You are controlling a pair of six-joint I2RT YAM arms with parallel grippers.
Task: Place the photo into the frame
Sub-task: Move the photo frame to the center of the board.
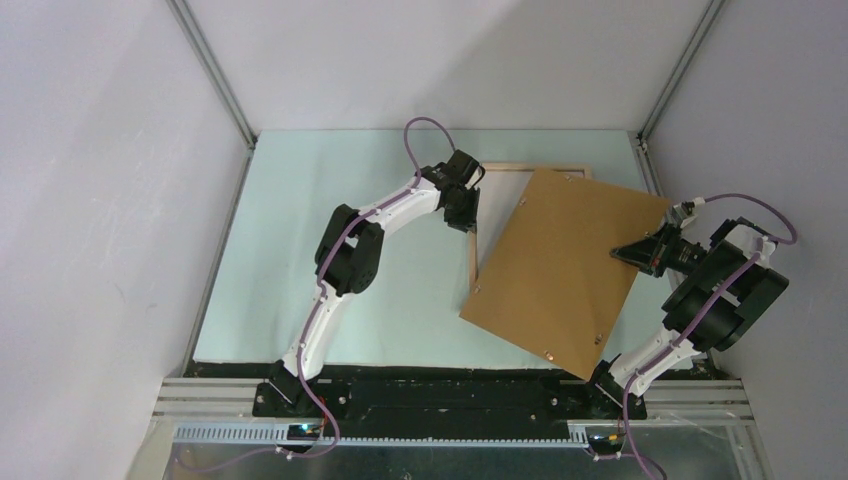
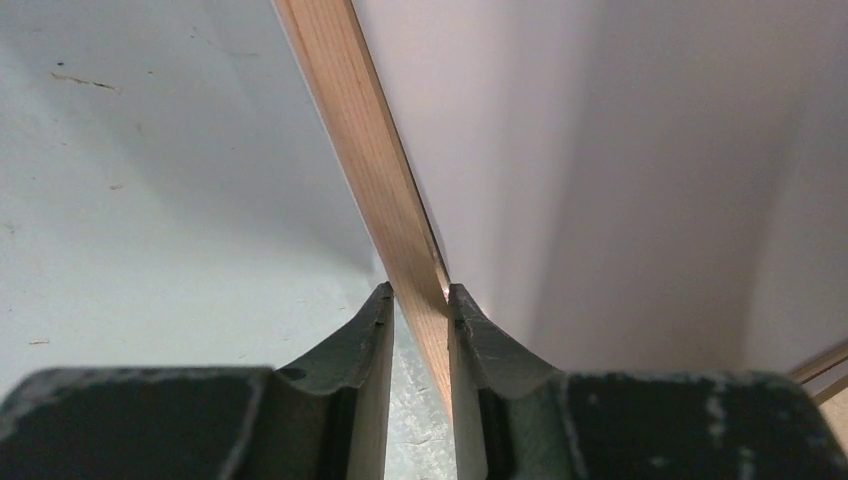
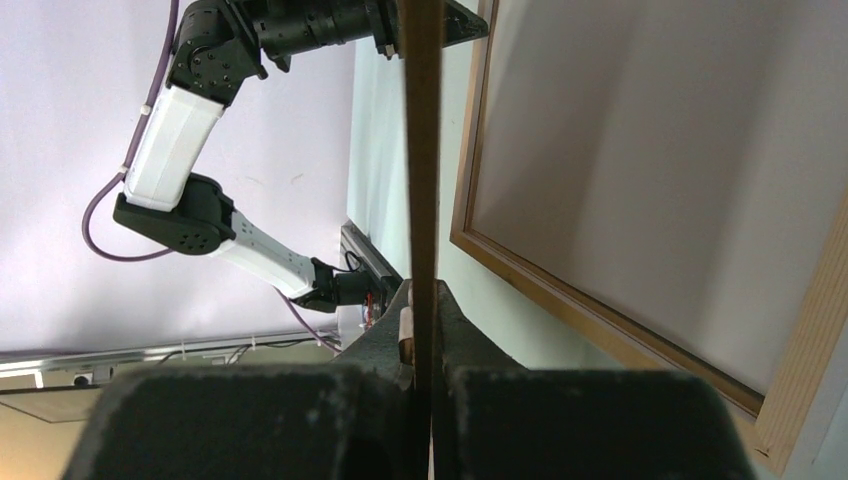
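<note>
The frame [image 1: 510, 167] lies flat at the back of the table, its pale wood back edges up. A brown backing board [image 1: 560, 270] covers most of it, tilted. My right gripper [image 1: 625, 255] is shut on the board's right edge; the right wrist view shows the board [image 3: 423, 150] edge-on between the jaws [image 3: 422, 300], raised above the frame's rail [image 3: 560, 290]. My left gripper [image 1: 468, 222] is on the frame's left rail [image 2: 370, 160], jaws [image 2: 418, 292] narrowed with only the right tip against the wood. The photo's picture is not visible; a pale surface fills the opening.
The pale green mat [image 1: 300, 250] covers the table between grey walls. A dark rail [image 1: 450, 395] with the arm bases runs along the near edge. My left arm [image 3: 190, 150] reaches over the mat's middle towards the frame.
</note>
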